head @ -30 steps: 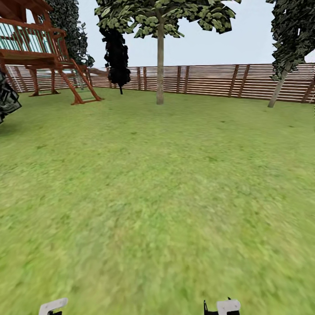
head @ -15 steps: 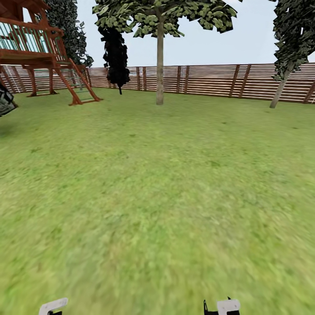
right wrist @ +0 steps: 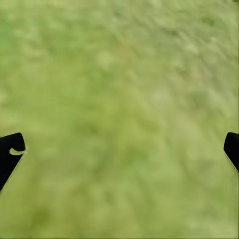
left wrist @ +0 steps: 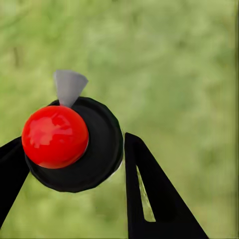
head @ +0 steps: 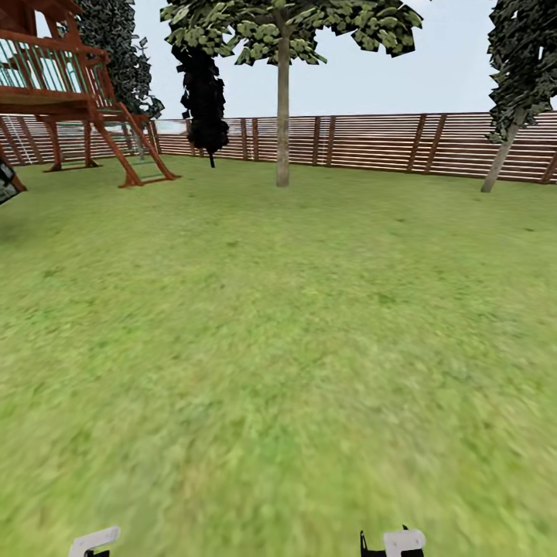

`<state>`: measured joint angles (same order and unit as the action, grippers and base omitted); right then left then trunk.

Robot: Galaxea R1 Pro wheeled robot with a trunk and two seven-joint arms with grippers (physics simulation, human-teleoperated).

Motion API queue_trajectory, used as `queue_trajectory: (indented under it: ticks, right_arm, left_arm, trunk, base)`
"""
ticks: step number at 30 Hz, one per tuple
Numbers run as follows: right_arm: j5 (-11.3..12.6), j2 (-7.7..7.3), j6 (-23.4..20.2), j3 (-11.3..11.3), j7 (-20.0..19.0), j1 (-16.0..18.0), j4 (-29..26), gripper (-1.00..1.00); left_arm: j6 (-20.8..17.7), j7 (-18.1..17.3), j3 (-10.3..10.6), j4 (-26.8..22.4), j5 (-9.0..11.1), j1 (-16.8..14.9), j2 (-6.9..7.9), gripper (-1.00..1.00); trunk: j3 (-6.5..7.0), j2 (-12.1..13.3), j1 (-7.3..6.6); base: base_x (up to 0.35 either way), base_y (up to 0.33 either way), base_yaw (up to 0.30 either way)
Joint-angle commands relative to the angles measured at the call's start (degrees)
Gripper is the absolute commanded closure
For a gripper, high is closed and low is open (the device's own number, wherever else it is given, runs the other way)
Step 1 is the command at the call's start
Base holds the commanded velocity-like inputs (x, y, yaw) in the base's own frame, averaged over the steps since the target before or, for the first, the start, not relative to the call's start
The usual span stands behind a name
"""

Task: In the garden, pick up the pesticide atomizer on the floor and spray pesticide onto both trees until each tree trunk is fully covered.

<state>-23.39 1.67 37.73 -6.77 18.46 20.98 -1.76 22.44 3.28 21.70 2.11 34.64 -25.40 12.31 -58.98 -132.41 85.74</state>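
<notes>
In the left wrist view my left gripper (left wrist: 72, 139) is shut on the pesticide atomizer (left wrist: 94, 159), seen end-on as a round black body with a red knob and a grey spout, over blurred grass. My right gripper (right wrist: 119, 154) is open, with lawn between its black fingertips (right wrist: 10, 149). In the head view a tree (head: 283, 124) with a pale bare trunk and light green blocky leaves stands far ahead by the fence. White arm parts (head: 94, 540) show at the lower edge of that view.
Green lawn (head: 278, 348) stretches ahead to a brown slat fence (head: 371, 143). A red-brown wooden play tower with a ladder (head: 85, 100) stands at the far left. Dark-leaved thin trees stand at the back left (head: 203, 93) and far right (head: 514, 85).
The whole head view has shifted a little: the play tower and the dark shape at the left edge slid further left, so the camera moved. The arms hold the same pose.
</notes>
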Motion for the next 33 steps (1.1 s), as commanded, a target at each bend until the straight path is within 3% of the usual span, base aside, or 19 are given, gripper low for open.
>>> queue_trajectory:
  ticks: [1, 33]
  right_arm:
    - [-0.01, 0.0, 0.02, 0.0, 0.0, 0.01, 0.0, -1.0]
    - [-0.08, -0.09, 0.06, 0.0, -0.09, -0.01, 0.0, -1.0]
  left_arm:
    - [0.01, 0.04, -0.04, 0.0, -0.01, 0.0, 0.0, 1.0]
    - [0.01, 0.02, -0.03, 0.0, -0.01, 0.0, 0.01, 1.0]
  trunk:
    - [0.0, 0.0, 0.0]
    - [0.0, 0.0, 0.0]
  base:
    - [0.34, 0.0, 0.0]
    - [0.34, 0.0, 0.0]
